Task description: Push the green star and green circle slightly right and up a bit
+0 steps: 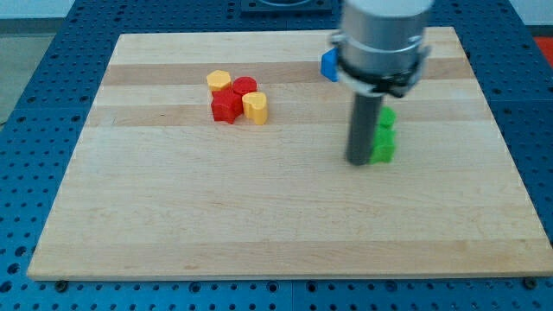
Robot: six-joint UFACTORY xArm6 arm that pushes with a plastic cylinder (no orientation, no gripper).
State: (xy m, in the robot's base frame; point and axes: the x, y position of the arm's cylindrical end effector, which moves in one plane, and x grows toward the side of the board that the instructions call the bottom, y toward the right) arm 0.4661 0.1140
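Observation:
Two green blocks stand close together right of the board's middle: one (384, 151) lower, touching the rod, and one (388, 118) just above it, partly hidden behind the rod. Which is the star and which the circle cannot be made out. My tip (359, 161) rests on the board at the left side of the lower green block, touching or nearly touching it. The arm's grey body (384, 39) hangs above and covers part of the view's top.
A blue block (329, 65) sits near the view's top, half hidden by the arm. At the upper left lies a cluster: a yellow block (219, 81), a red circle (245, 86), a red star (226, 107) and a yellow block (255, 107). The wooden board (259, 216) lies on a blue perforated table.

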